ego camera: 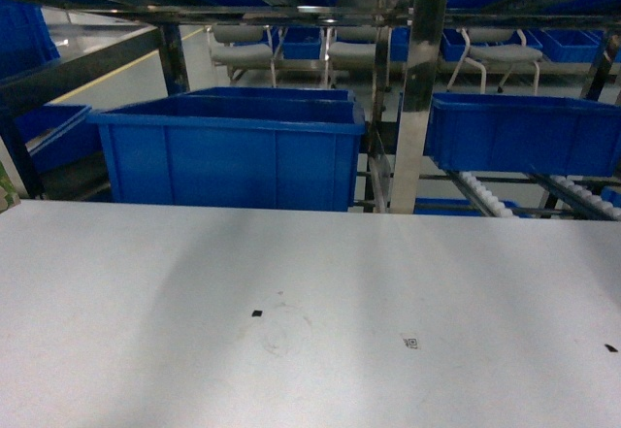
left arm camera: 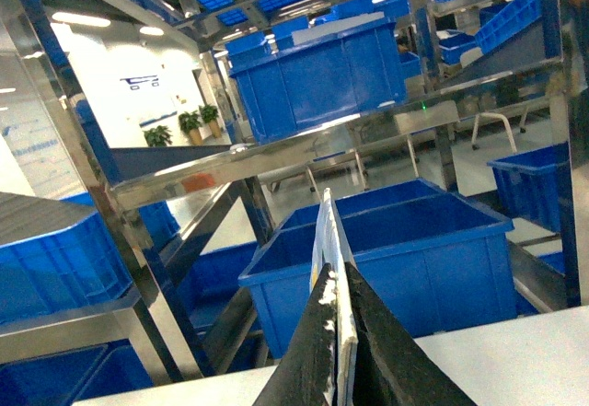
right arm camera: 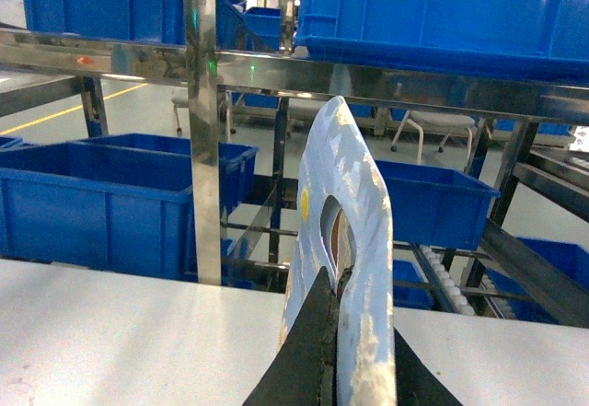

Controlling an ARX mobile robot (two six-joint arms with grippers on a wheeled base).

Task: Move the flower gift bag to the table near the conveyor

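The flower gift bag [right arm camera: 354,176] is light blue with a cut-out handle hole. It rises upright between the jaws of my right gripper [right arm camera: 336,279], which is shut on it above the white table [right arm camera: 110,332]. In the left wrist view my left gripper [left arm camera: 338,277] is shut on a thin white-and-blue edge of the bag [left arm camera: 328,226]. Neither gripper nor the bag's body shows in the head view. The conveyor's white rollers [ego camera: 485,195] run in steel rails behind the table's [ego camera: 310,292] far edge, and they also show past the bag as conveyor rollers [right arm camera: 442,282].
A large blue bin [ego camera: 233,151] stands right behind the table's far edge, and another blue bin [ego camera: 524,132] sits at the right on the rack. A shiny steel upright [ego camera: 422,88] rises between them. Small black markers [ego camera: 257,312] dot the tabletop. More blue bins [right arm camera: 442,5] sit on overhead tiers.
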